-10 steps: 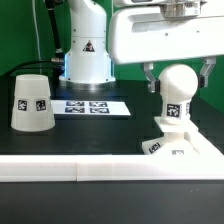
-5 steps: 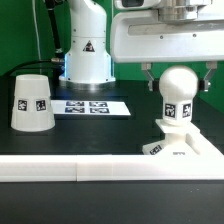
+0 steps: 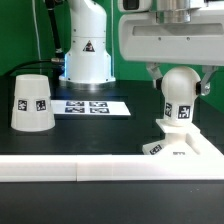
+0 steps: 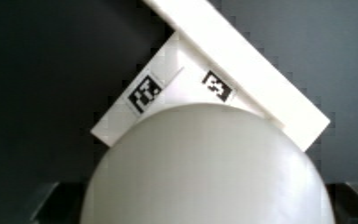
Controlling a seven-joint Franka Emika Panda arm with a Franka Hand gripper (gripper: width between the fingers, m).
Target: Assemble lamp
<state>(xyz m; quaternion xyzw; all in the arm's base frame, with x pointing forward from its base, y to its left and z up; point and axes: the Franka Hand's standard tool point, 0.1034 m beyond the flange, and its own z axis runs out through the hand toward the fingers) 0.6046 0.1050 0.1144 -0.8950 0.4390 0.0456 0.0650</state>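
We identify three lamp parts in smooth white plastic, each carrying square black-and-white markers. The bulb (image 3: 178, 92) has a rounded dome on a narrower neck. It stands upright on the raised step of the flat, stepped base (image 3: 172, 146), at the exterior view's right. The shade (image 3: 32, 102), a tapered cup with its wider end down, stands well apart at the exterior view's left.

The marker board (image 3: 88, 106) lies further back on the matte black table (image 3: 110, 135). The base lies just beside the white ledge (image 3: 70, 170) along the table's front edge (bare table separates base and shade).

The gripper (image 3: 180, 80) straddles the dome, jaws about as wide as the dome itself. Its fingers (image 3: 155, 76) press on the dome from either side. In the wrist view the dome hides most of the base.
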